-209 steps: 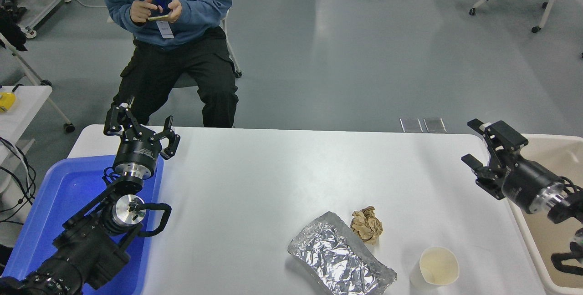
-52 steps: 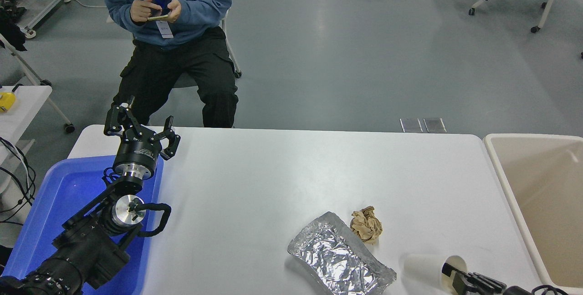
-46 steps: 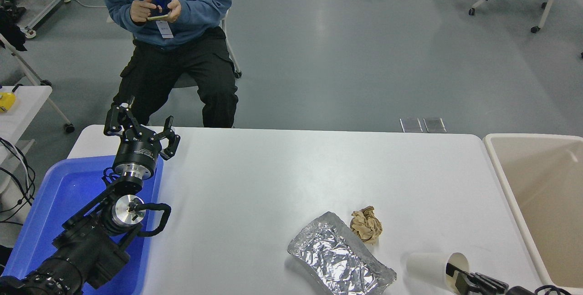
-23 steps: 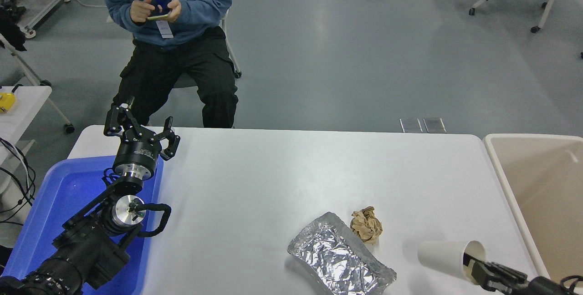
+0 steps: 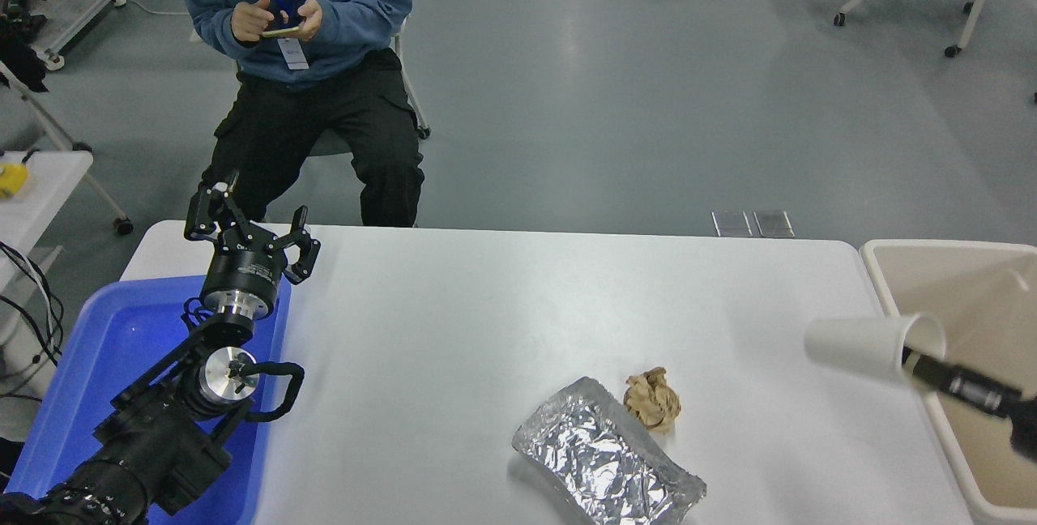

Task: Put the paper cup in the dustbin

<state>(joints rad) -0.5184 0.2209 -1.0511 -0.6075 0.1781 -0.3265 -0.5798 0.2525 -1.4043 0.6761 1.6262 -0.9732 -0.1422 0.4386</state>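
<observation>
Paper cup [image 5: 871, 340] is hanging in the air on its side at the right end of the white table [image 5: 502, 322], its closed base pointing left over the tabletop and its open mouth facing right, just at the pale rim of the dustbin [image 5: 984, 298]. Clamping the cup at the rim is the right gripper [image 5: 919, 364], which is coming in from the right edge; one dark finger is showing at the mouth of the cup, and the rest of the arm is blurring out over the beige bin. Below and to the left of the cup, on the tabletop, a crumpled brown paper ball [image 5: 652, 399] is lying just beside the far corner of a crinkled silver foil bag [image 5: 603, 464], the two close but whether they are touching is hard to tell. Off at the lower left, the left gripper [image 5: 247, 225] is sitting parked above a bright blue bin [image 5: 89, 363], its fingers spread apart and holding nothing. Beyond the far edge of the table, a person [image 5: 304, 63] in a blue top is sitting on a chair, both hands holding a phone.
</observation>
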